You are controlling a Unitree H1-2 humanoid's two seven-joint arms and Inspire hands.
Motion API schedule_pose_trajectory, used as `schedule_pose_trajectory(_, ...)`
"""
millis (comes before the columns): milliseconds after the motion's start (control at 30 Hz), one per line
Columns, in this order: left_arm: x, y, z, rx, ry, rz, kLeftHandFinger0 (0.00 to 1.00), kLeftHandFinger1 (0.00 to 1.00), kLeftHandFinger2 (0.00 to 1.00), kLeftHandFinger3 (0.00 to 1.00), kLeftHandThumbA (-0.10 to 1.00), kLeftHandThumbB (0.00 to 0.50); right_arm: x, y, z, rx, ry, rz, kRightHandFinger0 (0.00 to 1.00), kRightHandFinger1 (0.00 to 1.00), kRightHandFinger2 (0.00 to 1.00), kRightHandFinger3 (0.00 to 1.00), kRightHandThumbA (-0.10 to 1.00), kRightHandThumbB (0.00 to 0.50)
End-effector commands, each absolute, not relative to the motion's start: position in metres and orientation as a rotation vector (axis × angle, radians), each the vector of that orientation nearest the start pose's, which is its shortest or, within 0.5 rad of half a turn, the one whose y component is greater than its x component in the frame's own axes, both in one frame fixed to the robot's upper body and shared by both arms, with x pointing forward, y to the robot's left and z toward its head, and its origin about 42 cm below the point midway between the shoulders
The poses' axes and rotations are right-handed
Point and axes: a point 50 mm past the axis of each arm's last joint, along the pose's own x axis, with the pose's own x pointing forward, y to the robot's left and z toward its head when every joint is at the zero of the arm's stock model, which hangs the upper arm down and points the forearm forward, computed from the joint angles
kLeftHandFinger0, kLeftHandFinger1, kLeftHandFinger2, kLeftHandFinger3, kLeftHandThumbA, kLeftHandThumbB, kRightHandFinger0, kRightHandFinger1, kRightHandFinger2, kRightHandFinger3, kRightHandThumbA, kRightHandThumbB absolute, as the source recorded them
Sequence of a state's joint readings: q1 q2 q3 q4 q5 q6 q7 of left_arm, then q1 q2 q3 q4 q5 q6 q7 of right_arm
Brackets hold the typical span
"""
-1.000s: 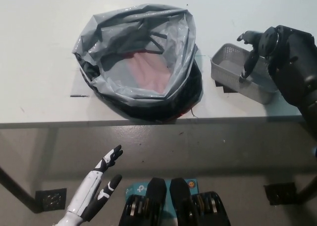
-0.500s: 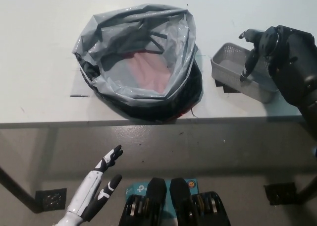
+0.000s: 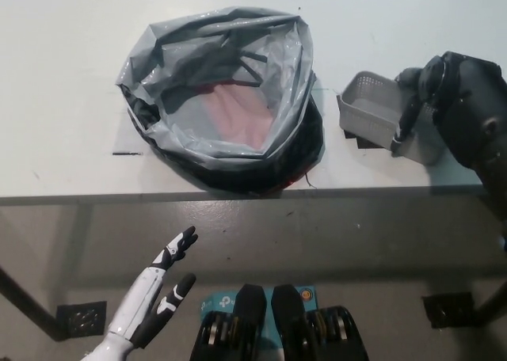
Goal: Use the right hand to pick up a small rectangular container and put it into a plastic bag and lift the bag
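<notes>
Right hand (image 3: 424, 100) curls over the container (image 3: 372, 108) beside the bag (image 3: 218, 100); grip unclear. Light, stiff mesh: pinch a long wall.

The black right hand (image 3: 428, 100) has dropped lower over the small grey mesh container (image 3: 372, 108), its fingers (image 3: 405, 127) now reaching down across the near right wall; before, they hung above the container's inside, nearer its far rim

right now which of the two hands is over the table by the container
The black right hand, with fingers spanning the small grey mesh container. The white left hand rests open below the table edge, away from everything.
</notes>
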State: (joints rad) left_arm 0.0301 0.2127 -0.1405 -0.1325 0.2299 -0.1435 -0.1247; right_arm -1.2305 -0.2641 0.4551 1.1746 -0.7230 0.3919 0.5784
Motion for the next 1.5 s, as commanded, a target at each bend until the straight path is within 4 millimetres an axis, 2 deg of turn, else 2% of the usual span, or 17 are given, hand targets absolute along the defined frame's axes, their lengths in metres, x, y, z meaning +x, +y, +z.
schedule_pose_trajectory(0, 0.272, 0.229, 0.139, 0.448, -0.272, -0.307, 1.0, 1.0, 1.0, 1.0, 1.0, 0.327, 0.584, -0.212, 0.291, -1.275, 0.639, 0.497, 1.0, 1.0, 1.0, 1.0, 1.0, 0.319)
schedule_pose_trajectory(300, 0.276, 0.229, 0.141, 0.45, -0.278, -0.31, 1.0, 1.0, 1.0, 1.0, 1.0, 0.331, 0.582, -0.222, 0.273, -1.292, 0.629, 0.505, 1.0, 1.0, 1.0, 1.0, 1.0, 0.276)
schedule_pose_trajectory(333, 0.276, 0.229, 0.142, 0.452, -0.278, -0.311, 1.0, 1.0, 1.0, 1.0, 1.0, 0.327, 0.583, -0.222, 0.272, -1.273, 0.59, 0.428, 1.0, 1.0, 1.0, 1.0, 0.88, 0.343)
schedule_pose_trajectory(367, 0.276, 0.229, 0.142, 0.455, -0.276, -0.314, 1.0, 1.0, 1.0, 1.0, 1.0, 0.327, 0.584, -0.224, 0.271, -1.208, 0.514, 0.28, 0.95, 1.0, 1.0, 1.0, 0.52, 0.311)
schedule_pose_trajectory(400, 0.276, 0.229, 0.143, 0.456, -0.274, -0.314, 1.0, 1.0, 1.0, 1.0, 1.0, 0.328, 0.585, -0.225, 0.27, -1.172, 0.483, 0.22, 0.85, 1.0, 1.0, 1.0, 0.38, 0.339)
schedule_pose_trajectory(467, 0.277, 0.228, 0.143, 0.455, -0.274, -0.315, 1.0, 1.0, 1.0, 1.0, 1.0, 0.328, 0.585, -0.226, 0.271, -1.209, 0.396, 0.159, 0.93, 1.0, 1.0, 1.0, 0.26, 0.305)
schedule_pose_trajectory(500, 0.277, 0.228, 0.143, 0.455, -0.274, -0.315, 1.0, 1.0, 1.0, 1.0, 0.99, 0.324, 0.586, -0.226, 0.271, -1.22, 0.363, 0.143, 0.76, 0.84, 0.86, 0.94, 0.13, 0.25)
schedule_pose_trajectory(533, 0.277, 0.228, 0.143, 0.458, -0.273, -0.316, 1.0, 1.0, 1.0, 1.0, 0.99, 0.323, 0.586, -0.226, 0.274, -1.204, 0.307, 0.116, 0.52, 0.56, 0.65, 0.87, -0.03, 0.226)
schedule_pose_trajectory(567, 0.277, 0.228, 0.143, 0.458, -0.275, -0.316, 1.0, 1.0, 1.0, 1.0, 0.99, 0.316, 0.587, -0.226, 0.275, -1.186, 0.277, 0.105, 0.19, 0.3, 0.44, 0.63, -0.1, 0.168)
schedule_pose_trajectory(633, 0.277, 0.228, 0.143, 0.458, -0.277, -0.318, 1.0, 1.0, 1.0, 1.0, 0.99, 0.317, 0.588, -0.226, 0.282, -1.144, 0.223, 0.076, 0.19, 0.34, 0.44, 0.48, -0.1, 0.156)
schedule_pose_trajectory(800, 0.278, 0.228, 0.144, 0.464, -0.273, -0.321, 1.0, 1.0, 1.0, 1.0, 0.98, 0.32, 0.592, -0.226, 0.305, -1.088, 0.118, 0.038, 0.03, 0.21, 0.37, 0.42, -0.1, 0.157)
schedule_pose_trajectory(833, 0.279, 0.228, 0.144, 0.468, -0.273, -0.321, 1.0, 1.0, 1.0, 1.0, 0.99, 0.318, 0.593, -0.226, 0.314, -1.045, 0.085, 0.041, 0.0, 0.25, 0.51, 0.53, -0.1, 0.164)
schedule_pose_trajectory(867, 0.279, 0.228, 0.145, 0.468, -0.274, -0.32, 1.0, 1.0, 1.0, 1.0, 0.99, 0.318, 0.594, -0.225, 0.316, -1.036, 0.078, 0.041, 0.0, 0.25, 0.51, 0.53, -0.1, 0.164)
schedule_pose_trajectory(933, 0.279, 0.229, 0.145, 0.472, -0.273, -0.319, 1.0, 1.0, 1.0, 1.0, 0.99, 0.315, 0.595, -0.223, 0.34, -0.972, 0.031, 0.034, 0.0, 0.35, 0.69, 0.73, -0.1, 0.181)
schedule_pose_trajectory(1100, 0.279, 0.229, 0.143, 0.465, -0.267, -0.322, 1.0, 1.0, 1.0, 1.0, 0.98, 0.313, 0.595, -0.218, 0.379, -0.928, -0.07, 0.013, 0.09, 0.53, 0.86, 0.79, -0.1, 0.2)
schedule_pose_trajectory(1233, 0.279, 0.229, 0.143, 0.47, -0.264, -0.323, 1.0, 1.0, 1.0, 1.0, 0.98, 0.31, 0.589, -0.215, 0.419, -0.888, -0.178, -0.007, 0.02, 0.45, 0.77, 0.75, -0.1, 0.205)
schedule_pose_trajectory(1467, 0.277, 0.23, 0.141, 0.459, -0.254, -0.328, 1.0, 1.0, 1.0, 1.0, 0.97, 0.297, 0.556, -0.194, 0.504, -0.812, -0.379, -0.034, 0.06, 0.48, 0.79, 0.78, -0.1, 0.207)
